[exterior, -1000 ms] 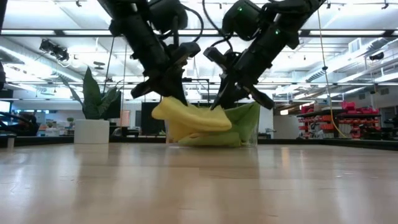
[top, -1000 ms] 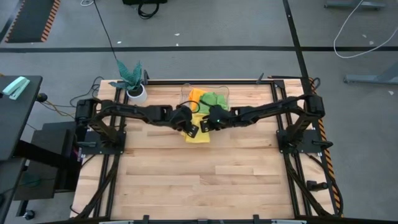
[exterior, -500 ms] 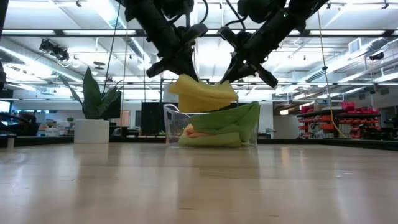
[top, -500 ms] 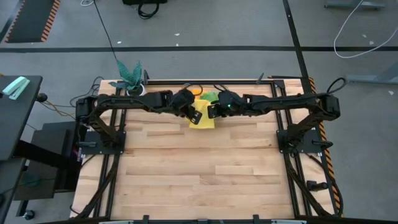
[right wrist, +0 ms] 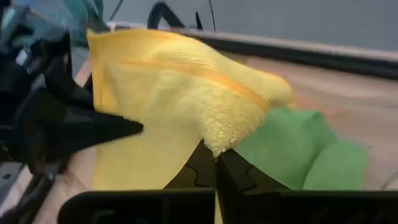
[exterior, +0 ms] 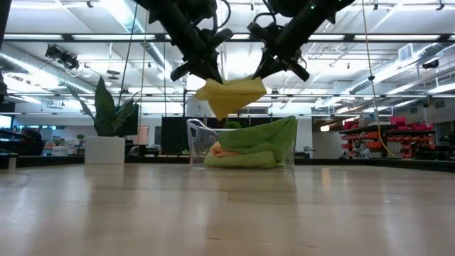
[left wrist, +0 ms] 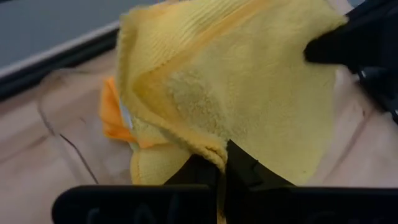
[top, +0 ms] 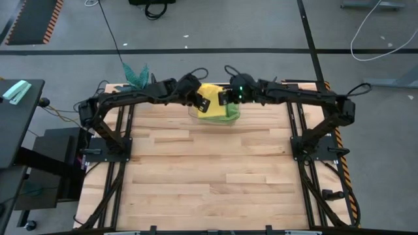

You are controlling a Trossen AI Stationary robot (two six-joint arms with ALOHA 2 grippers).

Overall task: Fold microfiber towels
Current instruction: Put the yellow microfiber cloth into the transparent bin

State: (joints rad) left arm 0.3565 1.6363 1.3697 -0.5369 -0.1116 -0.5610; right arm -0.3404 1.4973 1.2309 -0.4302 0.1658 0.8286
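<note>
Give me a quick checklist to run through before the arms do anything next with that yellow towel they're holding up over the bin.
1. Left gripper shut on yellow towel: ok.
2. Right gripper shut on the same towel: ok.
3. Towel lifted clear of the clear bin: ok.
4. Towel spread flat between the jaws: not ok, it hangs bunched.
5. Green towels and orange towel inside the bin: ok.
6. Whether the towel is already folded: cannot tell.

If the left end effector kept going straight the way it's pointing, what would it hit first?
Probably the bin and the cloths in it: the left end effector, shut on the yellow towel, points down toward it. The right end effector holds the towel's other edge. Depth is uncertain.
</note>
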